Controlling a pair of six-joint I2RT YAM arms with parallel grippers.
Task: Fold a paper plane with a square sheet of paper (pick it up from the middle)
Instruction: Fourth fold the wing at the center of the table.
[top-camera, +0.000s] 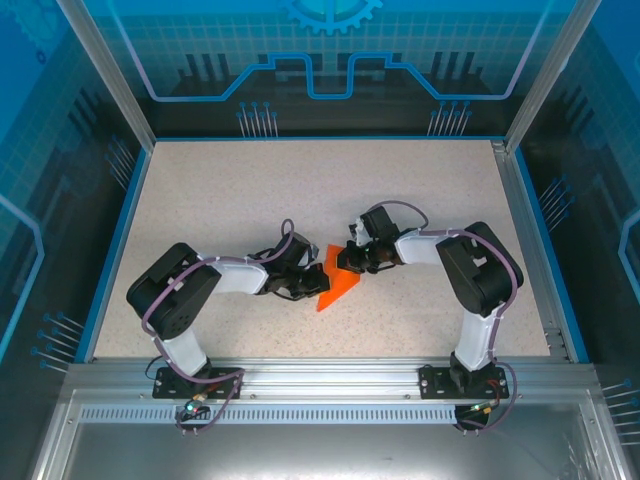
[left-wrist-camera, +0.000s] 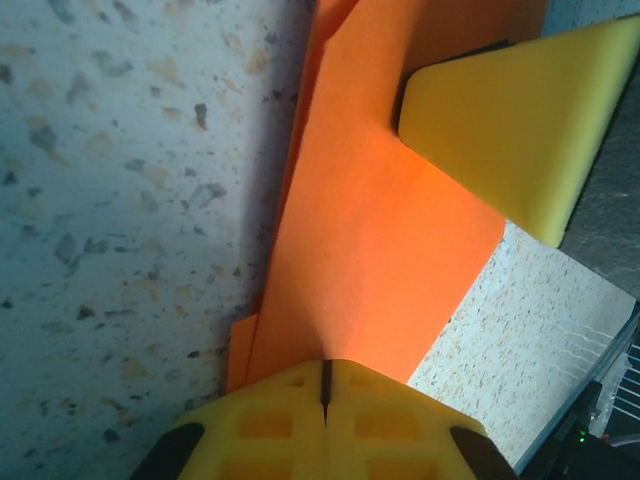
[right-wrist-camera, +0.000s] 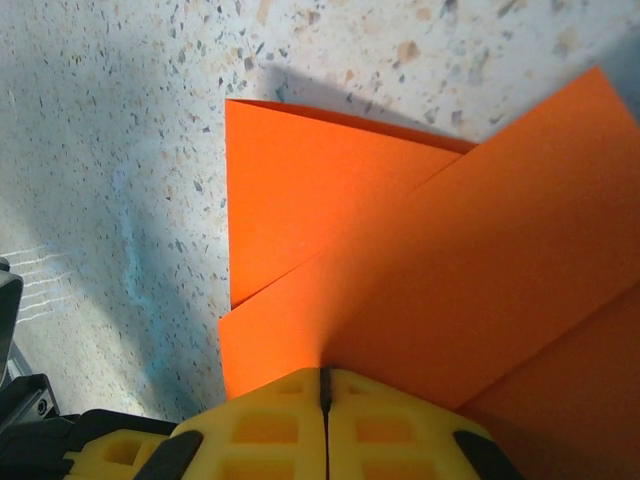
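Observation:
The square sheet of paper, bright orange, lies mid-table folded into a pointed, layered shape whose tip points toward the near edge. My left gripper meets it from the left and my right gripper from the upper right. In the left wrist view the yellow jaws are shut, with the orange paper pinched at their seam; the right gripper's yellow finger rests on the paper's far part. In the right wrist view the jaws are likewise shut on the paper, where overlapping flaps show.
The speckled tabletop is bounded by blue rails and a metal frame. Both arms bend inward toward the middle, with their bases at the near edge.

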